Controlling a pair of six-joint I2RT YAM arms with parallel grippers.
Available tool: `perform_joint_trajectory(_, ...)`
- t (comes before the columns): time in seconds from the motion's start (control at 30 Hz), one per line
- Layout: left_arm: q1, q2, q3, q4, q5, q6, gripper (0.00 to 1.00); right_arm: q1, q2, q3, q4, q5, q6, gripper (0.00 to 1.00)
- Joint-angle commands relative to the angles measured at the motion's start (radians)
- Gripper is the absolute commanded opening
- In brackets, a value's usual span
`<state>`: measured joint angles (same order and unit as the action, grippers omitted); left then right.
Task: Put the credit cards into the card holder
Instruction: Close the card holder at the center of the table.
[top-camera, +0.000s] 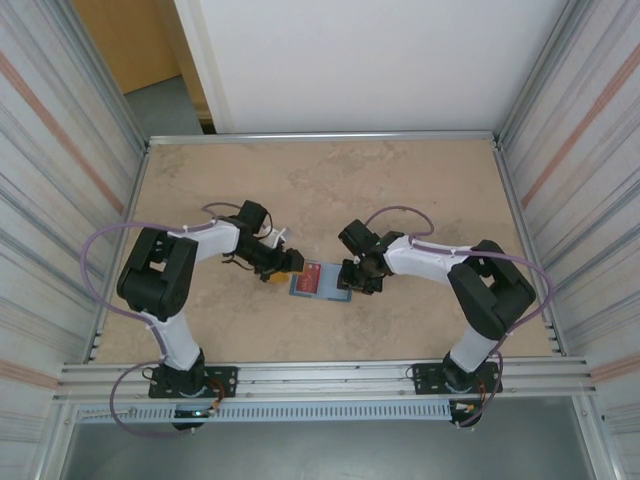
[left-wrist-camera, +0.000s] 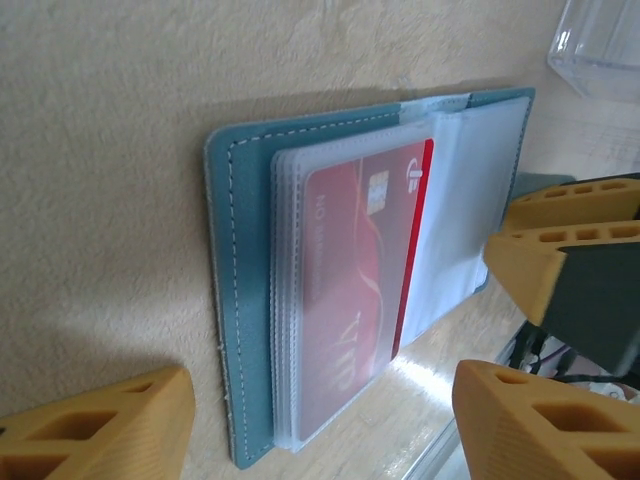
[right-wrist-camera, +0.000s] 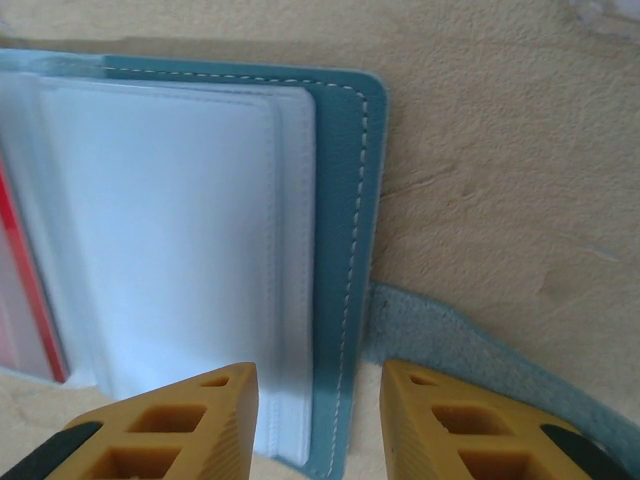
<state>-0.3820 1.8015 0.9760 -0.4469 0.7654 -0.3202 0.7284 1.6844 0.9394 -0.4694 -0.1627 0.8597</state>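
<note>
Handling first: the card holder (top-camera: 320, 281) lies opened flat on the table (top-camera: 400, 180) between my two arms. I judge it light and floppy, with a soft cover and slick clear sleeves that will fan and slide if nudged. The one credit card (left-wrist-camera: 350, 300) I can make out is red and sits tucked into the topmost sleeve, as far as I can tell. Thin, stiff and slippery, it would want pinching by a short edge, never from flat. For the holder itself I'd take the stitched cover edge, not the sleeves. My left gripper (left-wrist-camera: 320, 430) hangs wide above the card-side half with nothing between its fingers. My right gripper (right-wrist-camera: 320, 425) stands partly apart, one finger over the pale inner pocket and the other beyond the cover's edge by the strap (right-wrist-camera: 470, 350). I see nothing clamped there, and whether the tips press down I cannot tell. The left wrist view gives me the card and a corner of a clear plastic case (left-wrist-camera: 600, 50). The right wrist view gives the stitching and strap, and the overhead view gives how the arms face each other across the holder.
</note>
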Motion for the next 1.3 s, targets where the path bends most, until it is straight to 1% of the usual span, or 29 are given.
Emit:
perform_joint_trajectory(0.0, -0.029, 0.057, 0.003, 0.029, 0.059, -0.050, 0.69, -0.005, 0.035, 0.027, 0.007, -0.014, 0.010, 0.35)
perform_joint_trajectory(0.1, -0.038, 0.060, 0.009, 0.042, 0.091, -0.058, 0.68, 0.000, 0.044, 0.024, 0.021, -0.018, 0.013, 0.35)
perform_joint_trajectory(0.27, -0.038, 0.039, 0.014, 0.079, 0.158, -0.078, 0.64, 0.007, 0.062, 0.025, 0.042, -0.030, 0.017, 0.35)
perform_joint_trajectory(0.67, -0.038, -0.074, -0.018, 0.168, 0.269, -0.103, 0.56, 0.005, 0.070, 0.024, 0.050, -0.032, 0.010, 0.34)
perform_joint_trajectory(0.77, -0.040, -0.059, -0.026, 0.196, 0.285, -0.125, 0.55, 0.006, 0.070, 0.022, 0.053, -0.032, 0.009, 0.34)
perform_joint_trajectory(0.97, -0.053, 0.029, -0.001, 0.209, 0.323, -0.150, 0.52, 0.000, 0.051, 0.008, 0.062, -0.036, 0.013, 0.34)
perform_joint_trajectory(1.1, -0.078, 0.069, 0.041, 0.219, 0.380, -0.169, 0.50, 0.001, 0.012, -0.004, 0.064, -0.034, 0.009, 0.31)
perform_joint_trajectory(1.27, -0.097, 0.093, 0.048, 0.292, 0.451, -0.225, 0.47, -0.005, -0.034, -0.013, 0.040, -0.022, 0.001, 0.30)
